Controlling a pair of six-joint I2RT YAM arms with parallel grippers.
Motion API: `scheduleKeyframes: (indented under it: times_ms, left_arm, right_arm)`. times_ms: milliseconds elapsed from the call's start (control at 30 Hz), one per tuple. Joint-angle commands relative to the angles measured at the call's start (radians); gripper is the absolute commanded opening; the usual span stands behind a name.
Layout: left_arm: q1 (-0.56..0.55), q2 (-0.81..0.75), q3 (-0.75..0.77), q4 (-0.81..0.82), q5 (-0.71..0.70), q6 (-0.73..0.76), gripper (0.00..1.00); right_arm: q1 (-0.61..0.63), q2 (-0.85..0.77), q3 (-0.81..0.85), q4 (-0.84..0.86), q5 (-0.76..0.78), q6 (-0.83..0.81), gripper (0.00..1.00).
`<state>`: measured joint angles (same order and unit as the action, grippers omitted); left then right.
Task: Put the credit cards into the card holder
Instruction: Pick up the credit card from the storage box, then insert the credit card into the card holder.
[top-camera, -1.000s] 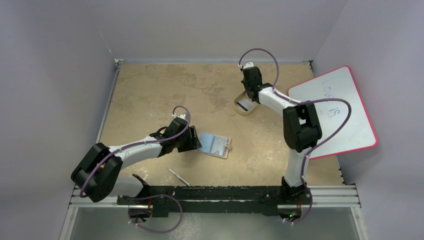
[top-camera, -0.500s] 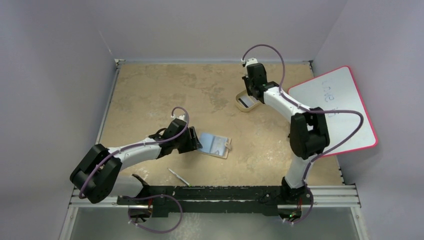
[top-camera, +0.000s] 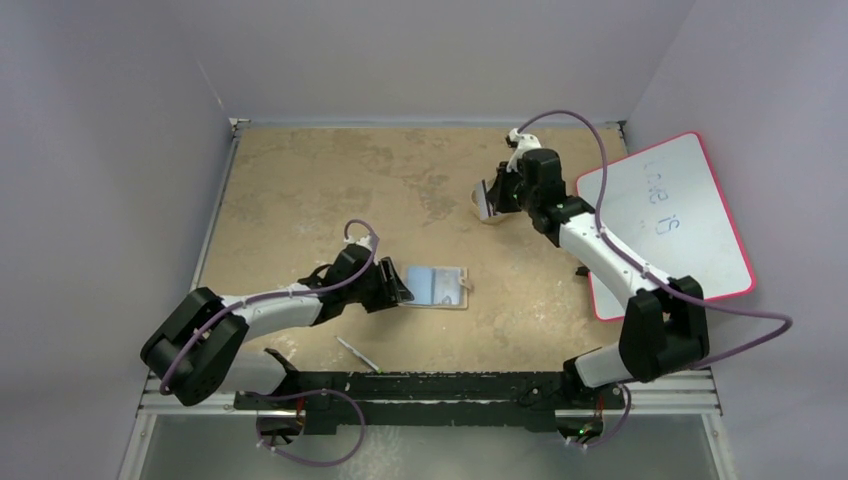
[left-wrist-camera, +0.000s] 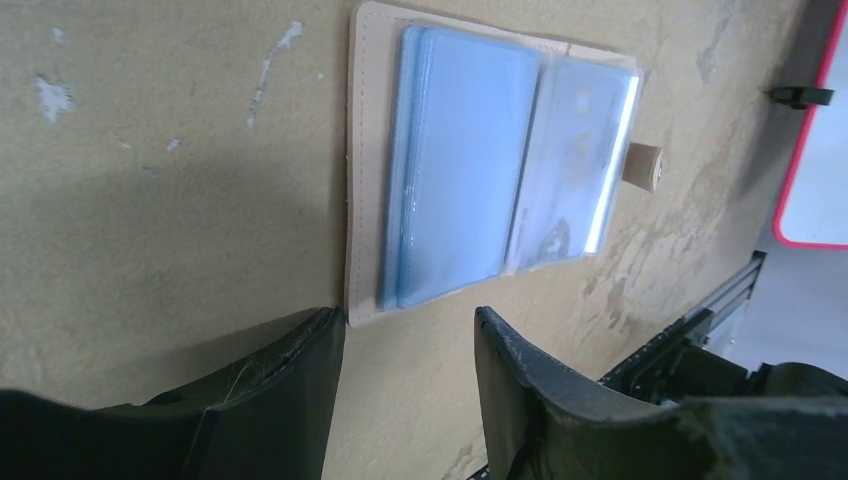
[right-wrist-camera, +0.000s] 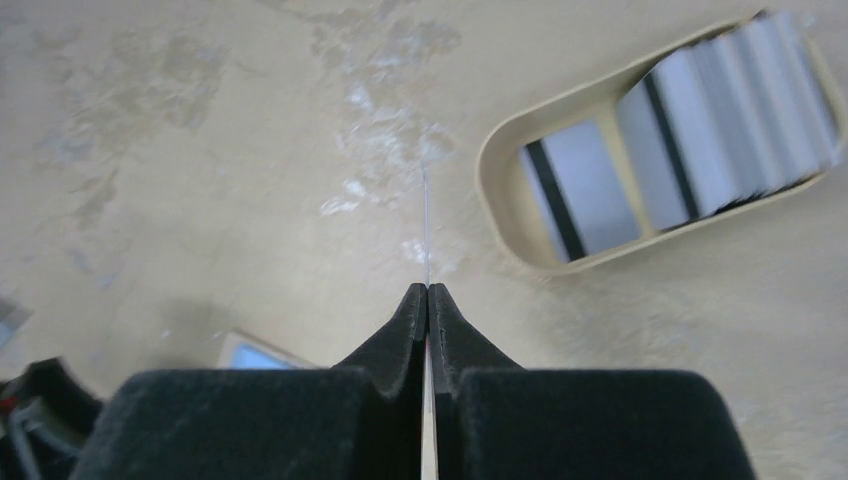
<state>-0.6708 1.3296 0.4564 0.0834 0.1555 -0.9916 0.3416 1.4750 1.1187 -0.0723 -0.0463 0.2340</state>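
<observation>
The thin pale card pinched in the right gripper shows only its edge to the wrist camera. Grey-white dark-striped cards in the beige oval tray are blurred.
</observation>
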Motion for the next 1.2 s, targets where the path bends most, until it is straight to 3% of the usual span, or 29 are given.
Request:
scheduleKeyframes:
  times_ms: [0, 167, 367, 500, 767, 1167]
  left_arm:
    - [-0.011, 0.014, -0.017, 0.158, 0.073, -0.071, 0.49]
    - [-0.011, -0.006, -0.005, 0.125, 0.047, -0.06, 0.49]
    - [-0.012, -0.041, 0.074, -0.073, -0.082, 0.024, 0.49]
    - [-0.012, -0.041, 0.109, -0.166, -0.148, 0.063, 0.41]
    - [-0.012, -0.017, 0.104, -0.145, -0.155, 0.069, 0.32]
    - [-0.012, 0.021, 0.083, -0.072, -0.106, 0.058, 0.33]
  right_arm:
    - [0.014, -0.116, -0.122, 0.149, -0.172, 0.201, 0.0]
    - [0.043, -0.207, -0.285, 0.27, -0.235, 0.331, 0.0]
    - [0.106, -0.232, -0.41, 0.381, -0.25, 0.473, 0.0]
    - [0.158, -0.22, -0.47, 0.442, -0.236, 0.528, 0.0]
    - [0.178, -0.19, -0.554, 0.505, -0.243, 0.562, 0.0]
    - [0.177, -0.102, -0.625, 0.648, -0.302, 0.614, 0.0]
